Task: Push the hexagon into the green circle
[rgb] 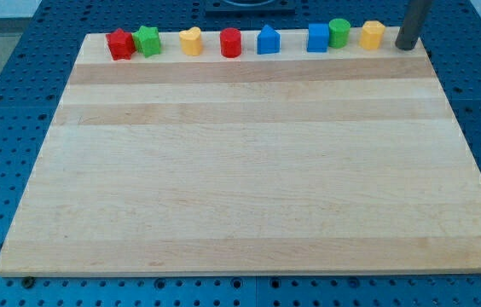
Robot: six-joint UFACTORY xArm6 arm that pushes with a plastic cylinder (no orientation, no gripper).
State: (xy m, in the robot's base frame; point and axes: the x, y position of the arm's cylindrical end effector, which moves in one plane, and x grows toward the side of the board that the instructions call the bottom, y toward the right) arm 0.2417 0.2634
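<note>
Yellow hexagon [373, 34] sits at the top edge of the wooden surface [249, 162], far right end of the block row. It's a compact prism with no real long axis; can't tell which way its flats point. To its left, with a clear gap between them: green circle [339, 32], a short cylinder, which in turn butts against the blue square [317, 37].

My tip [406, 46] is just right of the hexagon, apart from it — no hand on this rig, just a plain dark rod, nothing gripped.

Rest of row, going left: blue house-shaped block [268, 40], red cylinder [230, 42], yellow heart-like block [191, 40], green star [147, 40] touching a red block [120, 43], shape unclear. Blocks look like smooth plastic — surface is pale planked wood on a blue perforated base [19, 128].
</note>
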